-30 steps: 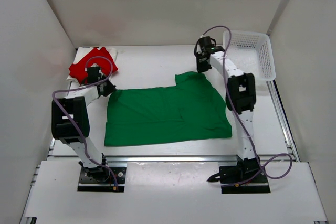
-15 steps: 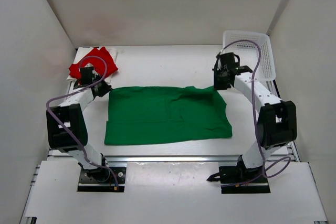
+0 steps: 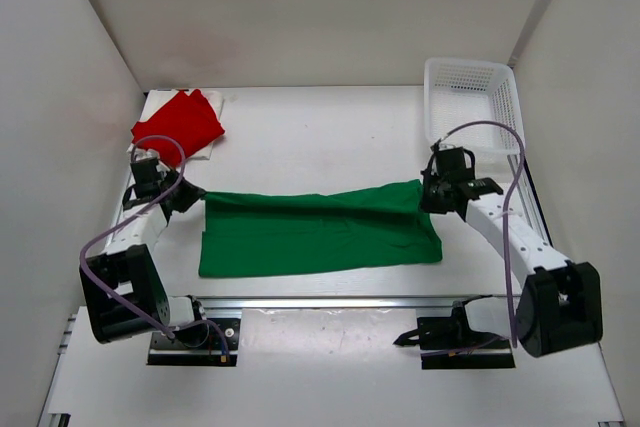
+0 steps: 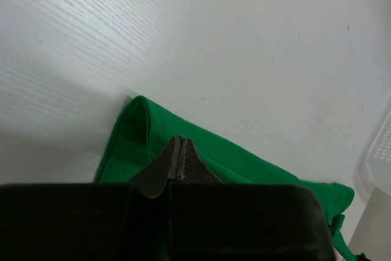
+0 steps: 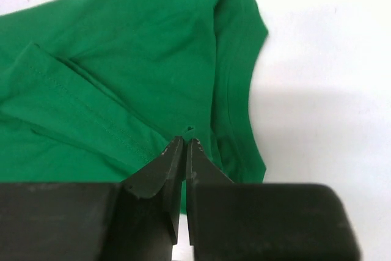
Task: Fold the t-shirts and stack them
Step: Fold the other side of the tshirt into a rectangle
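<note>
Our left gripper (image 4: 181, 146) is pinched shut on the far left corner of the green shirt (image 3: 320, 232), and our right gripper (image 5: 185, 143) is clamped on the far right corner the same way. We reckon they hold that far edge stretched between them so the back half can come over the near half in one clean fold. The near hem lies flat on the table (image 3: 320, 132), towards the near side. The wrist cameras show what the top view can't: the jaws closed tight, with a speck of green poking out at the right tips. Only the top view shows the red shirt (image 3: 178, 123) folded on the white shirt (image 3: 214, 102) at far left; the basket (image 3: 470, 97) at far right shows in the left wrist view too.
</note>
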Robot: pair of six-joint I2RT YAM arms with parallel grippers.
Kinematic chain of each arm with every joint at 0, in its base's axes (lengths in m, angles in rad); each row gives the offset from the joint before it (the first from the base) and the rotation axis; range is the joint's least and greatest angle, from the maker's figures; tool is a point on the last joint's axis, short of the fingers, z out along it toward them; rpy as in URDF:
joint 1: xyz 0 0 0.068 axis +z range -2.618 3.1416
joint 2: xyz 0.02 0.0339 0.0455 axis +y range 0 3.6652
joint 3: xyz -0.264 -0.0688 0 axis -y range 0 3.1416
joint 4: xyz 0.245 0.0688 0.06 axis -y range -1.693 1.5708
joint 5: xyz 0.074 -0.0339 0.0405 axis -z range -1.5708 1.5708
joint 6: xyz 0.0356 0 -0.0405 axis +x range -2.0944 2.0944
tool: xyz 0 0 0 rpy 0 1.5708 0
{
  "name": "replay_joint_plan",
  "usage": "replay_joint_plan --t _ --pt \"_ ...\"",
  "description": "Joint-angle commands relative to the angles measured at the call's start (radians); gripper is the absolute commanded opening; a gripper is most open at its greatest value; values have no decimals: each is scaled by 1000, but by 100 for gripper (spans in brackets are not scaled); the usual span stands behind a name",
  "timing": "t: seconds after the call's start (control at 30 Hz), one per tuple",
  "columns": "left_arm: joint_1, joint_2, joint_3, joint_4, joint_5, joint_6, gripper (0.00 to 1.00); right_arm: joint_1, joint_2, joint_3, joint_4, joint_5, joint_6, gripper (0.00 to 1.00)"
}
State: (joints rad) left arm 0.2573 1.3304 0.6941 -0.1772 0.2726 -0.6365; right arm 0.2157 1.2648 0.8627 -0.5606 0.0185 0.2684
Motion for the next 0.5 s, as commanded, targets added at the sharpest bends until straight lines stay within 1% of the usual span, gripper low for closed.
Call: replay_joint_plan --t 0.0,0.1,0.17,0.27,0.3,0.33,0.37,0.4,0.47 --pt "10 -40 -25 19 50 -5 0 7 -85 -66 28 15 55 0" --pt "36 -65 -57 -7 60 8 0 13 -134 -143 10 20 89 0" --pt "66 -72 -112 31 100 -29 0 10 -151 -187 10 9 109 0" --pt "89 -66 -168 79 146 -69 9 20 -188 -244 19 -3 140 1" --pt "92 -68 -185 84 152 -83 12 16 -199 -267 19 -47 149 2" --pt "106 -72 -192 99 171 -98 17 27 -214 -272 22 -46 150 4" --pt "111 -89 -208 111 178 -115 27 31 -223 -290 16 -43 158 10" --pt "126 -120 -218 113 181 -123 32 33 -232 -297 24 -37 143 12" --pt "134 -183 -219 125 166 -134 49 10 -237 -274 19 -45 120 18"
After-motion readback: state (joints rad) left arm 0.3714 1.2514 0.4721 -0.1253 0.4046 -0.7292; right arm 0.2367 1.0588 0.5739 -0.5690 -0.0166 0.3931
